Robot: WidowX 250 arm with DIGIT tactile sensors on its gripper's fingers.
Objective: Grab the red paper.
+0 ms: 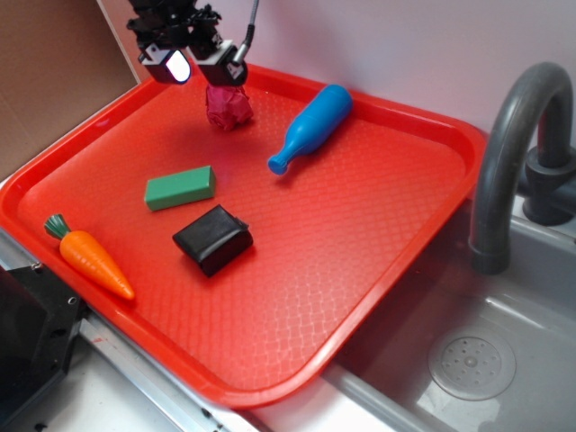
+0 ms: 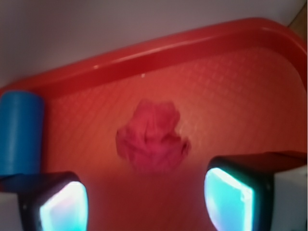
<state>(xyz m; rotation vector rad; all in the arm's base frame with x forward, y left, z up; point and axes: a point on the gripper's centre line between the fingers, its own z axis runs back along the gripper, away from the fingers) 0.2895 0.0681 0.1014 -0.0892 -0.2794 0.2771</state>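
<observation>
The red paper (image 1: 229,105) is a small dark crimson crumpled ball lying on the far left part of the red tray (image 1: 360,234). My gripper (image 1: 200,68) hangs just above and a little to the left of it, jaws wide open and empty. In the wrist view the red paper (image 2: 153,137) lies ahead of the gap between the two lit fingertips (image 2: 228,199), apart from both, with my gripper (image 2: 147,202) holding nothing.
On the tray also lie a blue bottle (image 1: 312,126) to the right of the paper, a green block (image 1: 180,187), a black block (image 1: 213,238) and a toy carrot (image 1: 90,256). A grey tap (image 1: 504,153) and a sink (image 1: 468,360) are at the right.
</observation>
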